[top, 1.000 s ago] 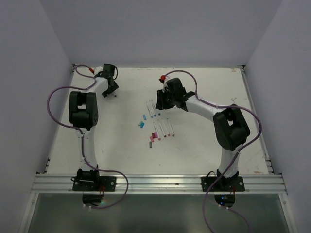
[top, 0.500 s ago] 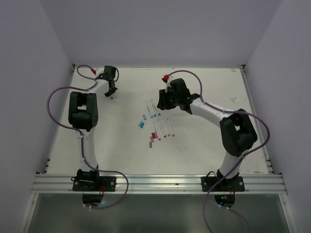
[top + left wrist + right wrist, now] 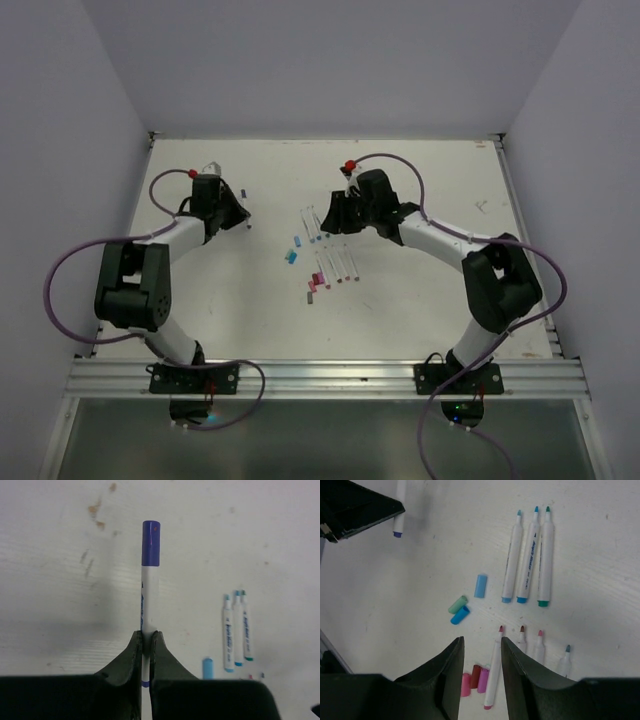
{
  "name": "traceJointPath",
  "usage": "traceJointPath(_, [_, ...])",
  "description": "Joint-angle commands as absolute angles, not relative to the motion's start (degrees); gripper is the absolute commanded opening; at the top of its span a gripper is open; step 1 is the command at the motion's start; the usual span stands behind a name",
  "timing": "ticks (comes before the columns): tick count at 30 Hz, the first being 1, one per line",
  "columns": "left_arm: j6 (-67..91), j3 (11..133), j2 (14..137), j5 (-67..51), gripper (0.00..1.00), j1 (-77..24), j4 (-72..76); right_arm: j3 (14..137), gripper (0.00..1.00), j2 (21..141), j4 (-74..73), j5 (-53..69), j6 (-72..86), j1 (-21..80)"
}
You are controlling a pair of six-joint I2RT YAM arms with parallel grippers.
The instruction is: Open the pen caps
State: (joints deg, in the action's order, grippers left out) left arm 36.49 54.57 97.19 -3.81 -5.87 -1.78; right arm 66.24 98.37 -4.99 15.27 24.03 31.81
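My left pincer [image 3: 146, 641] is gripping the capped pen [image 3: 149, 605] low on its white barrel, fingers closed tight against it. The violet cap [image 3: 151, 543] is sitting on the end pointing away from me, clear of my grip. I am holding it above the surface [image 3: 420, 300] toward the far left corner, well apart from the uncapped pens [image 3: 532, 555] and loose caps [image 3: 480, 586] lying in the middle. I am judging the cap to be light, rigid, smooth plastic held on by friction and likely slippery, so I am planning to pinch it across its middle and pull straight along the barrel without bending it. My right pincer [image 3: 481, 645] is hanging moderately spread, holding nothing, pointing down over the middle rows. My left arm is folding its elbow toward the near left edge with the forearm reaching up the surface, and my right arm is stretching from the near right corner toward the centre. From above, the pen is looking too small for me to read its tilt
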Motion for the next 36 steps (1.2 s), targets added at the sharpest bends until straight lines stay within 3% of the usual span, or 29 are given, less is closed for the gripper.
traceJointPath(1, [38.3, 49.3, 89.1, -19.5, 0.00, -6.5, 16.0, 63.8, 0.39, 95.4, 3.0, 22.7, 31.4, 31.7])
traceJointPath(7, [45.7, 36.6, 80.2, -27.8, 0.00, -8.7, 33.5, 58.4, 0.39, 96.9, 19.1, 30.8, 43.5, 32.2])
traceJointPath(12, [52.5, 28.8, 80.5, -33.8, 0.00, -11.5, 51.1, 54.5, 0.39, 98.6, 34.2, 31.5, 53.0, 33.3])
traceJointPath(17, [60.9, 25.5, 84.1, -36.7, 0.00, -13.7, 63.9, 53.3, 0.38, 99.1, 39.9, 29.2, 55.5, 34.1])
traceJointPath(36, [62.1, 24.3, 84.6, -37.5, 0.00, -17.0, 64.8, 55.7, 0.33, 100.3, 39.1, 26.5, 54.6, 34.4])
